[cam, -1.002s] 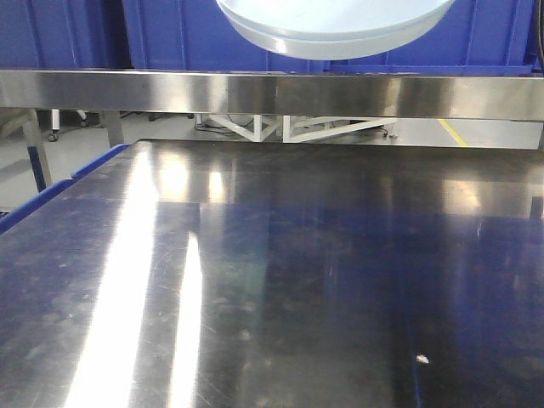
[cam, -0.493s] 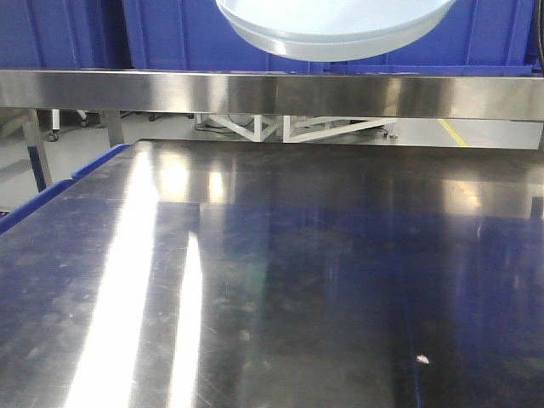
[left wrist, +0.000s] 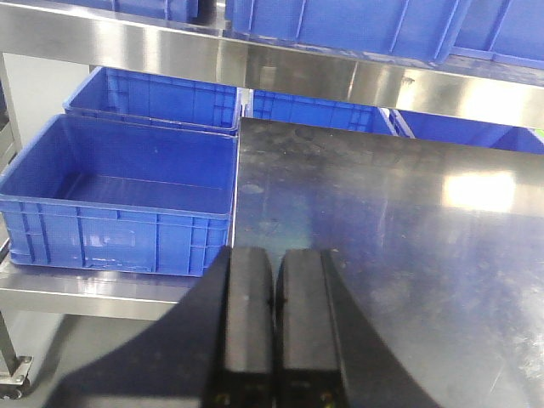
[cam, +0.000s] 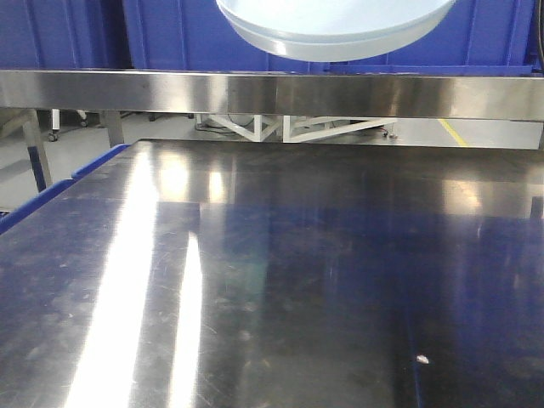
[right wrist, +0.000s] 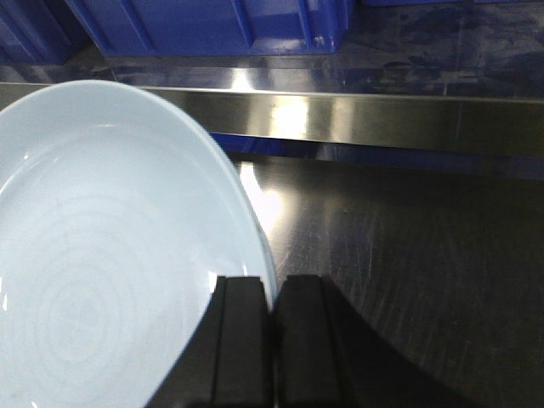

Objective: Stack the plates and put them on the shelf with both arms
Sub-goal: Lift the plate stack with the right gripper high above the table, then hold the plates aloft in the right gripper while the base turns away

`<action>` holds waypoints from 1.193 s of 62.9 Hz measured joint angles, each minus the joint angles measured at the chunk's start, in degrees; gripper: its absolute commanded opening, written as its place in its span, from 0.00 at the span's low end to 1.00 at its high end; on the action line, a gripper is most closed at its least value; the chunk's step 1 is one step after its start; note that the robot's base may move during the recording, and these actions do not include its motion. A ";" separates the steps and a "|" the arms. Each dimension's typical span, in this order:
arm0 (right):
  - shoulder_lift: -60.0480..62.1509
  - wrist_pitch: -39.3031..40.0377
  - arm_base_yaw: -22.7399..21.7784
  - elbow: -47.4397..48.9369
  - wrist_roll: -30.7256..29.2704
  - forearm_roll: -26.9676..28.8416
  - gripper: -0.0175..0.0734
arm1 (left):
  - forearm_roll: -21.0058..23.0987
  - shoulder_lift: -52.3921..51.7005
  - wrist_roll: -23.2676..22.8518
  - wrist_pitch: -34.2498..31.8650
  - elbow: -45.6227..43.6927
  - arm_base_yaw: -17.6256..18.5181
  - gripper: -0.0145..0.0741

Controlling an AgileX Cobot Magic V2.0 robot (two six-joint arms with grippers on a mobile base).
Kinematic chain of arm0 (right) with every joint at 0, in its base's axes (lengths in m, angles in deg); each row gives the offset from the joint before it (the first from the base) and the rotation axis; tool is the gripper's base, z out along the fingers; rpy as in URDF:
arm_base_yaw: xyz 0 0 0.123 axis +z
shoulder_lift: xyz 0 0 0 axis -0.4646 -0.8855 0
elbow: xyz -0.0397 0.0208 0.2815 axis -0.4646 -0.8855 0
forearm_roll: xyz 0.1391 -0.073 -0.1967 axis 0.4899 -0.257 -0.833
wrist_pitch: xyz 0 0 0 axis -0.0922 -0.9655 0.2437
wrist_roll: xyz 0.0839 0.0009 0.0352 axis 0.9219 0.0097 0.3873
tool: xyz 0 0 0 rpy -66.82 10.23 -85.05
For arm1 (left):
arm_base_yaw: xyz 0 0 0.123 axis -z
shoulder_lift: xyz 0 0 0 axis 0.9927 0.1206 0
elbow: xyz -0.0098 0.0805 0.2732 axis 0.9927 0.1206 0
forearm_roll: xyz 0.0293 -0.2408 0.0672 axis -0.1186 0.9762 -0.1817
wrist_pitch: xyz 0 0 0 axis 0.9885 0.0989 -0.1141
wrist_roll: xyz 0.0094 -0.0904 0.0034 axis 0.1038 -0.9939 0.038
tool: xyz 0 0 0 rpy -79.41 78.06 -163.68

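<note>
The pale bluish-white plates [cam: 340,34] hang at the top edge of the front view, above the steel table [cam: 280,280] and in front of the shelf rail [cam: 272,92]. Two rim lines show there, one over the other. In the right wrist view the top plate [right wrist: 110,238] fills the left half. My right gripper [right wrist: 274,285] is shut on its right rim, one finger inside the plate and one outside. My left gripper [left wrist: 274,255] is shut with nothing in it, low over the table's left edge. Neither arm shows in the front view.
Blue plastic crates [left wrist: 119,187] stand on a lower rack left of the table. More blue crates [cam: 170,34] sit on the shelf behind the steel rail [right wrist: 340,119]. A white frame [cam: 289,127] shows under the shelf.
</note>
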 measured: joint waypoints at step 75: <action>0.00 0.00 0.00 0.00 0.00 -0.09 0.25 | 0.00 0.00 0.00 0.00 0.00 0.00 0.26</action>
